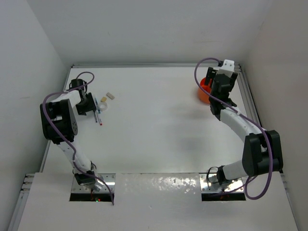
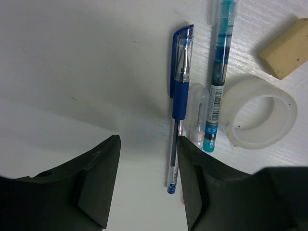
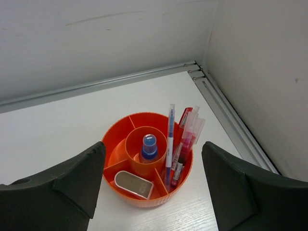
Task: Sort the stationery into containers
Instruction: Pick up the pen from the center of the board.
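Left pincer (image 2: 148, 144) stands half-open, gripping nothing; blue pen (image 2: 179, 103) lies against its 3 o'clock finger. Teal pen (image 2: 217, 72), tape ring (image 2: 262, 113) and block (image 2: 286, 48) lie toward 1 o'clock. Right pincer (image 3: 153, 147) stands wide, empty, above tub (image 3: 120, 134): bottle (image 3: 149, 146) centred, red pens (image 3: 185, 139) at 3 o'clock.

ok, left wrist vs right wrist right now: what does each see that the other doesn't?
Left wrist only: a blue capped gel pen, a teal-barrelled pen, a clear tape ring, a beige block, all lying flat. Right wrist only: a round orange plastic divided tub, a blue-capped bottle in its centre cup, red and blue pens leaning in its outer ring. Both: white tabletop; left gripper and right gripper, jaws apart, nothing held.
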Controlling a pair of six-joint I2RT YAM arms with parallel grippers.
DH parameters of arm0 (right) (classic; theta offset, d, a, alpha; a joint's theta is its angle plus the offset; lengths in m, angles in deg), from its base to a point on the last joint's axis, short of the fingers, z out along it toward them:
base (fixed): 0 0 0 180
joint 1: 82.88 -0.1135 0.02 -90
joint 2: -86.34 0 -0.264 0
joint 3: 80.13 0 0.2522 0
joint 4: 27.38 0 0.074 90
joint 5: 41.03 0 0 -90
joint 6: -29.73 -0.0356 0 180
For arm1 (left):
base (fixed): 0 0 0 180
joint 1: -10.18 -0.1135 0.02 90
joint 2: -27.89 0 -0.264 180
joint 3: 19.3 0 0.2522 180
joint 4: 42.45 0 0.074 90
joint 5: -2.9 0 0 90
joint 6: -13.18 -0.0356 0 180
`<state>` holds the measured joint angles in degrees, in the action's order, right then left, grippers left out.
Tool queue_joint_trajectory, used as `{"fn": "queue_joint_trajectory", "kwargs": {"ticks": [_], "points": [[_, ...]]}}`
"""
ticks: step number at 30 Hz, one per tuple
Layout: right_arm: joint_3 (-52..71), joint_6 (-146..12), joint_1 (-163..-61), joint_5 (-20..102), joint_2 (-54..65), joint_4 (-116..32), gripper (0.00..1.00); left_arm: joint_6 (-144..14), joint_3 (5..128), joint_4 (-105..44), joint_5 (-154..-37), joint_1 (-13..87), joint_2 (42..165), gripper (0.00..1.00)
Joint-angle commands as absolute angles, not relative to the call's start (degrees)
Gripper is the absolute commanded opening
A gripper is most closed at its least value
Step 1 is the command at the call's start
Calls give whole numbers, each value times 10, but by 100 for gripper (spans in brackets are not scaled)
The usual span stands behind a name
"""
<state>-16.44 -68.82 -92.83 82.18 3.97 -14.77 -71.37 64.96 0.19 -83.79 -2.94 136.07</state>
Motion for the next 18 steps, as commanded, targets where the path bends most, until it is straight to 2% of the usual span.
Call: {"fn": "queue_joint_trajectory", "kwargs": {"ticks": [1, 12, 15, 18], "points": [[-157, -686, -932, 825, 51, -145, 79, -722, 668, 6, -845, -20, 1362, 48], [-153, -684, -932, 820, 57, -150, 79, -687, 655, 31, -823, -19, 1387, 46], [-155, -682, -932, 821, 61, -149, 79, -679, 659, 28, -823, -19, 1396, 40], [-154, -680, -932, 821, 64, -150, 79, -672, 667, 29, -821, -23, 1404, 27]]}}
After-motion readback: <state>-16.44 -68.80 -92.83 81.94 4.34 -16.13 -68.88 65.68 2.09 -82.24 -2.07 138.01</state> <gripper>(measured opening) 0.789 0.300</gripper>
